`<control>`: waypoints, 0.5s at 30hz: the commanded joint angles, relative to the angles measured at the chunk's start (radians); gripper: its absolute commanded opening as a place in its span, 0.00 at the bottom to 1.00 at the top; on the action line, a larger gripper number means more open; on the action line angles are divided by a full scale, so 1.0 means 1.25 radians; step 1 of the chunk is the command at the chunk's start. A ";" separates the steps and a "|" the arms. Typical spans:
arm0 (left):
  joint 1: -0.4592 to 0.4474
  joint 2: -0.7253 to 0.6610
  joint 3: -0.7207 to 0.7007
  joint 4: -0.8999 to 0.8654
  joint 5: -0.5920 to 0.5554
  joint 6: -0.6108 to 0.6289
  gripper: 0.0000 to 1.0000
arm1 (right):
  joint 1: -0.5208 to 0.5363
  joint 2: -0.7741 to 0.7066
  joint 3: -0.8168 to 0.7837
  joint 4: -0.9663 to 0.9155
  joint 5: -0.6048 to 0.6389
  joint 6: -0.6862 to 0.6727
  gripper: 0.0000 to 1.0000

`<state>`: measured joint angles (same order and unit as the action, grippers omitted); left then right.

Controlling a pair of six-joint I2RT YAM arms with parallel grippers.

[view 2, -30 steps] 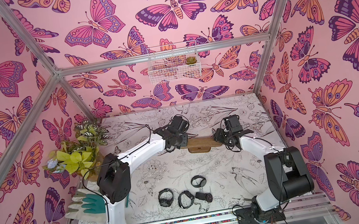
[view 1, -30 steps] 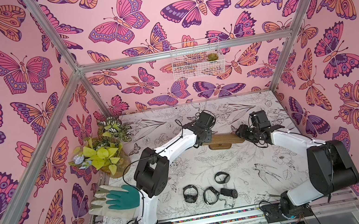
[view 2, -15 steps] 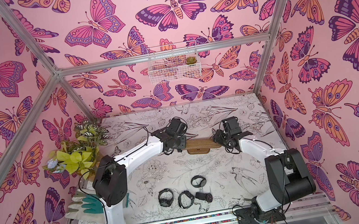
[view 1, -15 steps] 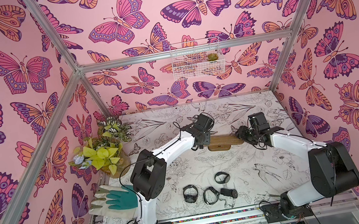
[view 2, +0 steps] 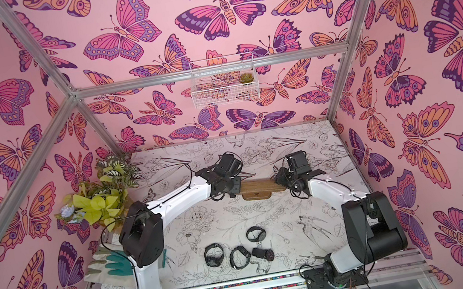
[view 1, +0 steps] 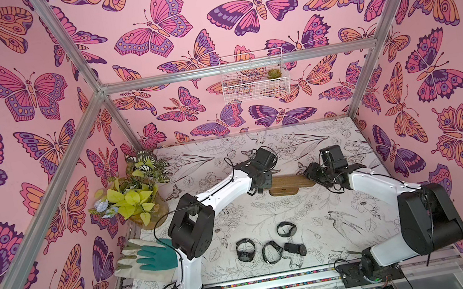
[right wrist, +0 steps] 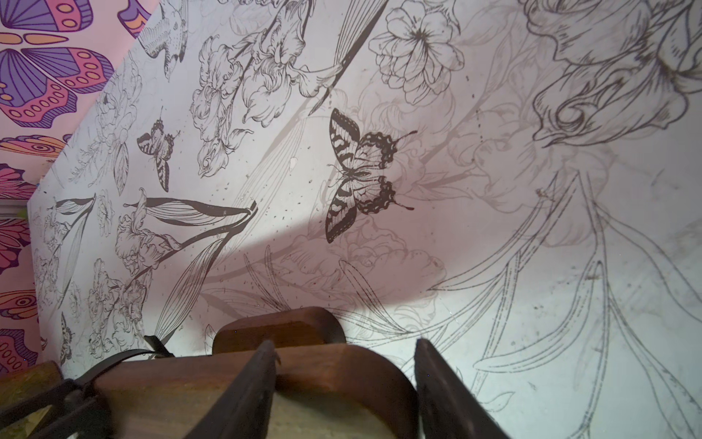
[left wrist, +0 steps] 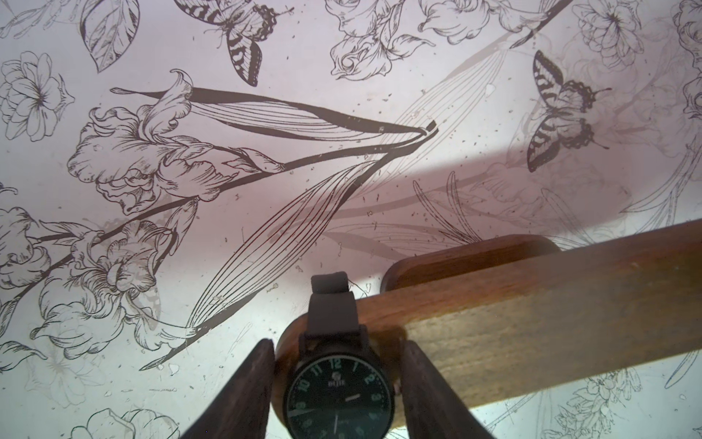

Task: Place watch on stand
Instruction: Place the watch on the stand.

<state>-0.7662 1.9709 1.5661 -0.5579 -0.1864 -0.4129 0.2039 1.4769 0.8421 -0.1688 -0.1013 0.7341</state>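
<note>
The stand point(view 1: 288, 182) point(view 2: 262, 187) is a low brown wooden bar on a flat base, lying at mid table in both top views. A black watch point(left wrist: 338, 391) with green numerals is wrapped round the bar's left end, its strap over the wood. My left gripper point(left wrist: 339, 344) point(view 1: 264, 182) straddles the watch, open, with a thin gap at each finger. My right gripper point(right wrist: 344, 343) point(view 1: 310, 175) is closed on the stand's point(right wrist: 323, 372) right rounded end, holding it between its fingers. The watch strap point(right wrist: 114, 357) shows at the far end.
Several more black watches point(view 1: 272, 252) lie near the front edge. A potted plant point(view 1: 134, 195) stands at the left wall, and a white and teal glove point(view 1: 147, 259) lies at the front left. A wire basket point(view 1: 254, 75) hangs on the back wall.
The left gripper's jaws have widened off the watch, leaving it on the bar's end. The right gripper has stayed at the stand's other end.
</note>
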 commanded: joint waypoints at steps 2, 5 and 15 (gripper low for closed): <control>-0.015 -0.014 -0.010 -0.022 0.048 -0.007 0.57 | 0.007 -0.016 -0.012 -0.026 0.006 0.008 0.59; -0.019 -0.018 -0.012 -0.020 0.044 -0.009 0.60 | 0.008 -0.018 -0.014 -0.027 0.006 0.008 0.59; -0.020 -0.050 -0.037 -0.019 0.014 -0.027 0.59 | 0.009 -0.025 -0.015 -0.034 0.017 0.007 0.59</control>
<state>-0.7822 1.9453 1.5398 -0.5579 -0.1780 -0.4309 0.2039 1.4639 0.8330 -0.1791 -0.0898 0.7361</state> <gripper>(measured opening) 0.595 0.596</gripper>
